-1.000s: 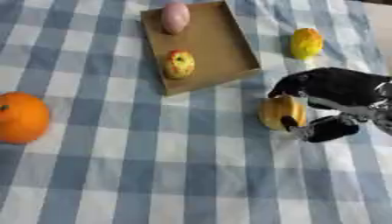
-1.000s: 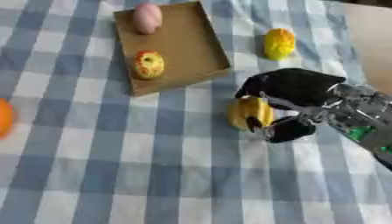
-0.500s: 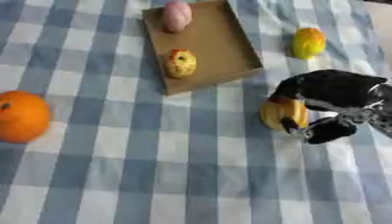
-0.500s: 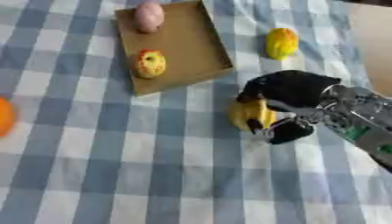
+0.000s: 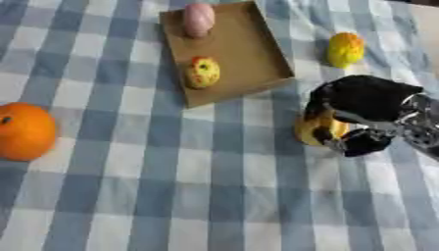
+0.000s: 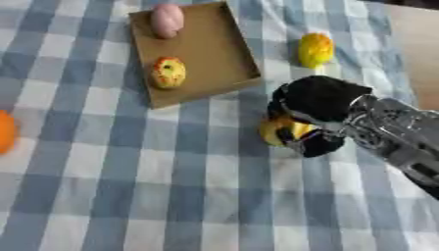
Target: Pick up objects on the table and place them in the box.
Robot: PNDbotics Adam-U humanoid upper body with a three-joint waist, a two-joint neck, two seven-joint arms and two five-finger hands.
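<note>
Right hand (image 5: 364, 100) curled over a yellow fruit (image 5: 314, 131) on the checked cloth (image 5: 171, 186), fingers (image 5: 319, 105) wrapped down one side and thumb (image 5: 364, 143) hooked under the other, pinching it between them. Seen coming in from the right edge, silver forearm (image 6: 403, 137) trailing off toward the lower right corner. Fruit apparently touching the cloth, though hard to tell whether lifted clear, with the dark hand covering most of it.

Just below and right of the box (image 5: 249, 59), near its lower right corner. Cardboard, shallow, lying askew at the top centre, open side up. Inside: a pink oval thing (image 5: 198, 18) against the far wall, and a yellow round thing with red speckles (image 5: 202, 72) nearer the front wall, well apart from each other.

Outside the box, to its right: a second yellow fruit (image 5: 346, 49), alone on the cloth, above the hand and not touching it.

Far left on the cloth: an orange (image 5: 26, 131), well apart from box and hand, showing nearly whole in the left eye view and cut by the left edge in the right eye view.

At the upper right corner, bare table (image 6: 416, 44) past the edge of the cloth.
</note>
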